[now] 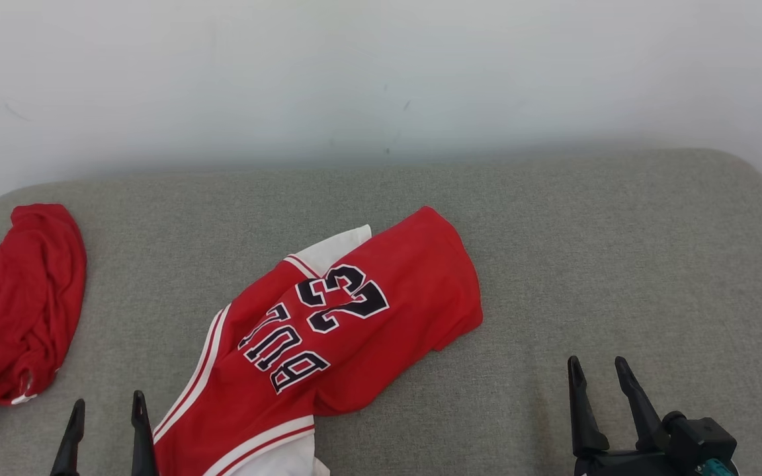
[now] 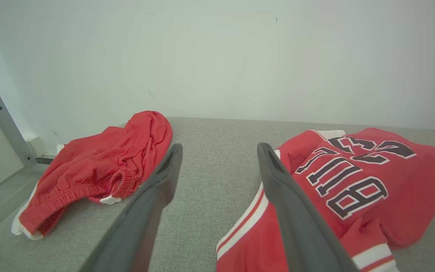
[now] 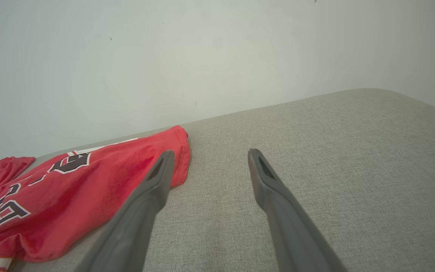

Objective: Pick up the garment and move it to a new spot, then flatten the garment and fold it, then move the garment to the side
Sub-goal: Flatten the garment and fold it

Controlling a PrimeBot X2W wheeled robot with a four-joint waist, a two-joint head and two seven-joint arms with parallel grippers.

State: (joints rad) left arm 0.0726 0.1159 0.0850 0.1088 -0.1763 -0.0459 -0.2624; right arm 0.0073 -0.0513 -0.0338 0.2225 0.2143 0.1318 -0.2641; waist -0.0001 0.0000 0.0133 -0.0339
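Jaws apart; rumpled red jersey point(image 1: 381, 344).

"23" and "BUL" on jersey point(image 1: 354, 344)

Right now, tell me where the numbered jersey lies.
Head view: the jersey lies centrally on the cushion, beside the left hand, another red garment farther left.

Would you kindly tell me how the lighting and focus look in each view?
Head view: soft, even light, no glare, jersey lettering crisp. Left wrist view: left gripper looms large and slightly soft, jersey behind it sharp. Right wrist view: same flat light, right gripper slightly soft, grey surface weave clear.
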